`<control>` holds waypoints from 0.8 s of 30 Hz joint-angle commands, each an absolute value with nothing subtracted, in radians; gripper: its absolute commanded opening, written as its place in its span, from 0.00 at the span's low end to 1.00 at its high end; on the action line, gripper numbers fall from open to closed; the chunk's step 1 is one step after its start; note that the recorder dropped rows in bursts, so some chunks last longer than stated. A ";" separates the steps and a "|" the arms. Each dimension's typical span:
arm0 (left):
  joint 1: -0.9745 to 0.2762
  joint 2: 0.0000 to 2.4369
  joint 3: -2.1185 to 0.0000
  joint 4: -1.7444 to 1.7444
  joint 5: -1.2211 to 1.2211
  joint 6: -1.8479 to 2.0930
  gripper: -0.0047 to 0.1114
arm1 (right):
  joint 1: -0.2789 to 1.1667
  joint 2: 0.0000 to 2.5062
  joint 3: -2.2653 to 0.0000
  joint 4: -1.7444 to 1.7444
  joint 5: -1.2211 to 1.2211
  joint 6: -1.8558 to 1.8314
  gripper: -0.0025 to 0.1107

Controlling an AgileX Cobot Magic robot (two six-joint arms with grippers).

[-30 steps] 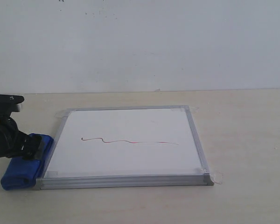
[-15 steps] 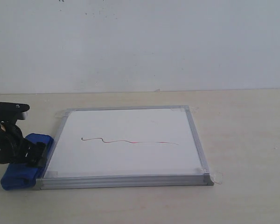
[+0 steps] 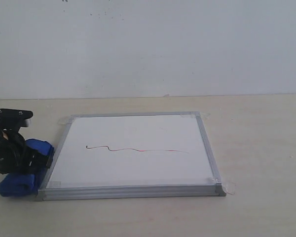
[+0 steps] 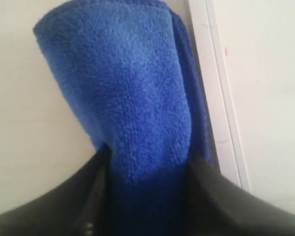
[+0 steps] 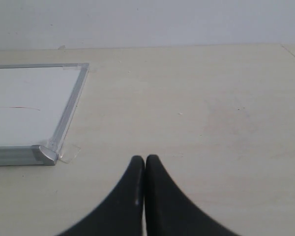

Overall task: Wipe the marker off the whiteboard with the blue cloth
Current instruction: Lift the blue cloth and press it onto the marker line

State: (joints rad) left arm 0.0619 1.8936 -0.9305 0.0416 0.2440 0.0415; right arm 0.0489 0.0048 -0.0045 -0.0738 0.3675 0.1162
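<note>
The whiteboard point(image 3: 133, 190) lies flat on the table, and the marker point(image 3: 138, 149) runs as a thin wavy dark-and-red line across its middle. The blue cloth point(image 3: 18, 185) sits on the table against the board's left frame. My left gripper point(image 3: 33, 160) is down on the cloth's far half. In the left wrist view the cloth point(image 4: 137, 93) is squeezed narrow between both fingers of that gripper point(image 4: 147, 157), beside the board's frame point(image 4: 214, 103). My right gripper point(image 5: 145, 160) is shut and empty over bare table, right of the whiteboard's near corner point(image 5: 44, 153). It is out of the exterior view.
A pale wall rises behind the beige table point(image 3: 256, 148). Clear tape tabs point(image 5: 69, 153) hold the board's corners down. Bare tabletop stretches to the right of the board and along the front edge.
My left arm has sunk onto the cloth and the fingers have closed in on it. The cloth has bunched and shifted slightly left. The board and line are unchanged.
</note>
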 commanded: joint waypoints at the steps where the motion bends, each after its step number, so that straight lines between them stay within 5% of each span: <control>1: 0.065 1.883 -0.940 0.052 0.243 0.090 0.19 | 0.041 0.000 0.000 -0.081 0.365 0.117 0.02; 4: 0.065 1.846 -0.967 0.037 0.274 0.090 0.08 | 0.041 0.000 0.000 -0.081 0.365 0.117 0.02; 15: -0.017 1.691 -1.049 0.022 0.368 0.149 0.07 | 0.041 0.000 0.000 -0.081 0.365 0.117 0.02; 24: -0.145 1.938 -1.153 0.015 0.279 0.147 0.07 | 0.041 0.000 0.000 -0.081 0.365 0.117 0.02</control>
State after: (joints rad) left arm -0.1302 1.8950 -1.1222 0.0259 0.3016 0.1438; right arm 0.0489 0.0048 -0.0045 -0.0738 0.3675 0.1162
